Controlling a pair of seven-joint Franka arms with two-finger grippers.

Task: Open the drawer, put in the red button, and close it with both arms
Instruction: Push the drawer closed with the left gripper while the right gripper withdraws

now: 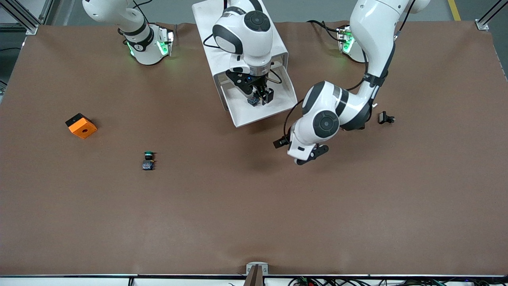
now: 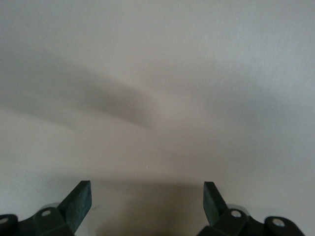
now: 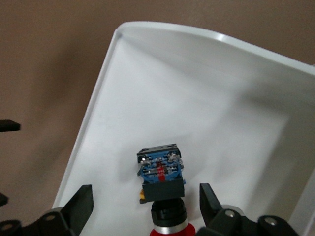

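The white drawer [image 1: 265, 115] stands pulled open from its white cabinet [image 1: 222, 51] at the robots' edge of the table. My right gripper [image 1: 261, 98] hangs over the drawer, open. The red button [image 3: 161, 183] lies in the drawer [image 3: 98, 98] between my right gripper's [image 3: 145, 196] spread fingers and touches neither; its red cap points toward the wrist. In the front view only its dark blue body [image 1: 252, 101] shows. My left gripper [image 1: 310, 155] is open and empty over the bare table, nearer the front camera than the drawer. In the left wrist view my left gripper [image 2: 147, 192] faces only a plain pale surface.
A green-capped button [image 1: 148, 160] lies on the table toward the right arm's end. An orange block [image 1: 81, 125] sits farther toward that end. A small black part [image 1: 385, 118] lies toward the left arm's end, beside the left arm's elbow.
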